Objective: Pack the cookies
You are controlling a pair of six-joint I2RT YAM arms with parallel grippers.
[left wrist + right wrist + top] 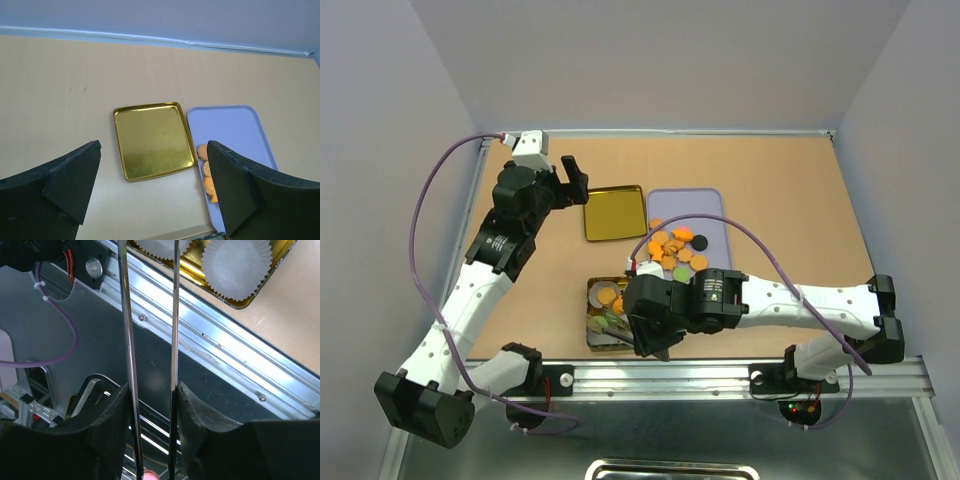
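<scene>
Most of the cookies point(672, 250) lie heaped at the 6 o'clock end of a lavender tray point(685, 205) in the middle of the tan surface point(780, 200). They are mainly orange rounds, with a black one at the pile's 2 o'clock side and a green one towards its 6 o'clock edge. A few more orange ones already sit in the 12 o'clock part of a gold tin point(587, 310), which lies at about 7 o'clock from the pile, just short of the metal rail point(720, 375) along the near edge. A gold lid point(615, 212) lies flat with its inside up, touching or nearly touching the tray's 9 o'clock side. The left claw point(568, 182) hangs at 10 o'clock of the lid with its fingers spread wide and nothing between them; its wrist view looks down between them onto the lid and the tray's corner. The right claw point(150, 410) hangs over the tin's 6 o'clock edge and the rail, pinched narrow on a pair of thin metal tongs point(127, 340). One pad presses on the outside of each blade, and the two blades stand apart. They run towards the tin, where two white paper cups point(237, 265) sit, and their tips pass out of the wrist view.
</scene>
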